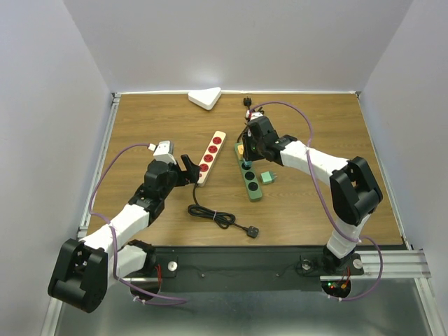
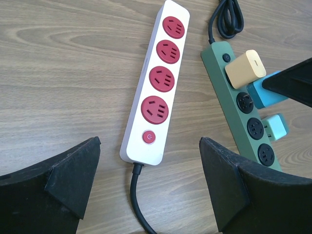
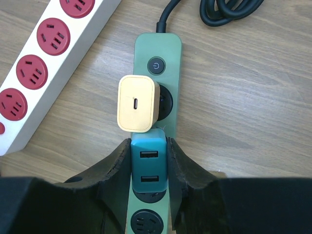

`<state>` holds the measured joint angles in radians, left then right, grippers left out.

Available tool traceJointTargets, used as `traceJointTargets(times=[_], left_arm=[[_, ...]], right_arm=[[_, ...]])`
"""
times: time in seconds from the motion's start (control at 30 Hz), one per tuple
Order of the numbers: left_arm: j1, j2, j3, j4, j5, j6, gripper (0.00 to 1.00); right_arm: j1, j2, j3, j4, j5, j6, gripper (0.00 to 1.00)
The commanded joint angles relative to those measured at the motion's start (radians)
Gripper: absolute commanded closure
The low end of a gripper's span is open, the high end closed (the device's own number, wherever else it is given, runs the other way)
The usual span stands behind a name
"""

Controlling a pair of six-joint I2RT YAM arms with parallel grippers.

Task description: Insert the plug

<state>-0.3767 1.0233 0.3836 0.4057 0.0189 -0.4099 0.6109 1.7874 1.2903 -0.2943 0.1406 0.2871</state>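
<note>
Right wrist view: right gripper (image 3: 148,151) clamps the teal plug (image 3: 148,168) over the second socket of the green strip (image 3: 157,48).
It sits just beside the yellow charger (image 3: 137,103), probably to line up its prongs; the left gripper (image 2: 148,165) hangs wide open above the white strip (image 2: 161,78).

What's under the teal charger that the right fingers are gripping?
The green power strip, at the socket beside the yellow charger. The teal charger covers most of that socket, so whether its prongs are seated cannot be seen.
</note>
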Motion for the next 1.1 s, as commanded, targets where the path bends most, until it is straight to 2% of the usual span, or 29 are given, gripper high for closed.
traceJointTargets(times=[0.0,0.4,1.07], left_arm=[[0.010,-0.020,-0.014,0.031,0.013,0.020,0.06],[0.016,-0.016,-0.017,0.041,0.024,0.023,0.06],[0.022,-0.029,-0.022,0.039,0.033,0.023,0.06]], right_arm=[[0.010,0.017,0.026,0.046,0.028,0.015,1.00],[0.024,0.003,0.007,0.044,0.017,0.041,1.00],[0.052,-0.008,0.018,-0.034,0.149,0.023,1.00]])
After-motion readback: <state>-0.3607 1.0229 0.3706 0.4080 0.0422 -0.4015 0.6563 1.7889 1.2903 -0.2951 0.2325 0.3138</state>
